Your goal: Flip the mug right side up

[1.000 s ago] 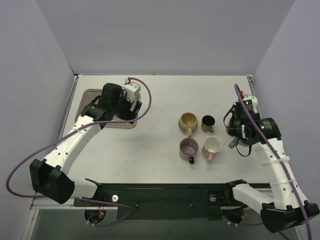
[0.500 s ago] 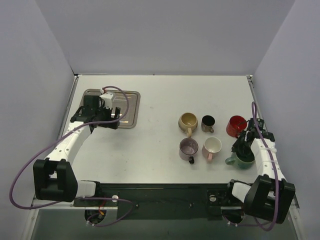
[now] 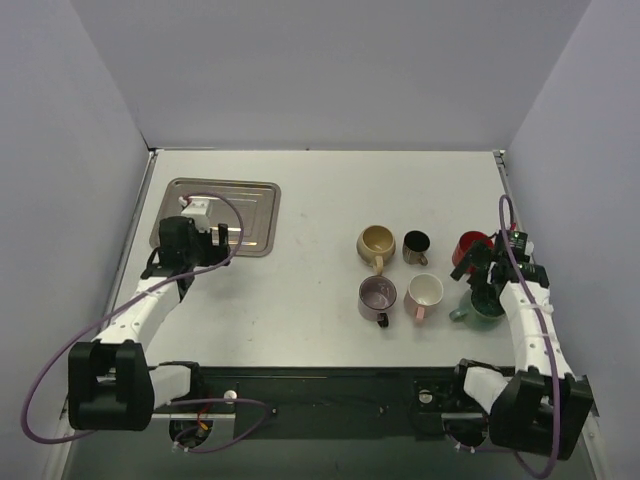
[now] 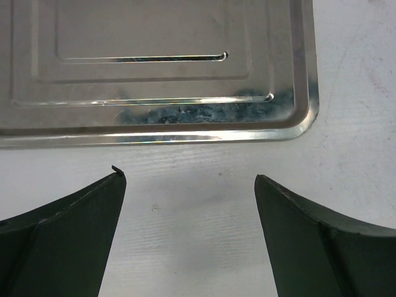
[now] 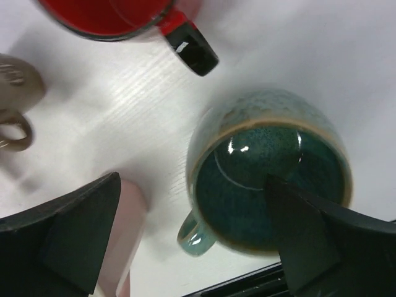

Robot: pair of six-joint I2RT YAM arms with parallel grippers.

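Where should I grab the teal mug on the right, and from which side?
I'd pinch the rim of the teal mug from above, one finger inside, one outside, on the side away from its handle. It stands upright with its mouth open, and the pink mug crowds the handle side.

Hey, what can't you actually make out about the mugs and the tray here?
Top view: the right arm covers part of the teal mug and red mug.
Right wrist view: the red mug is cut off by the top edge; the pink mug sits mostly behind a finger of the right claw; a brownish mug is cropped at the left edge.
Left wrist view: the metal tray runs past the top and left edges.
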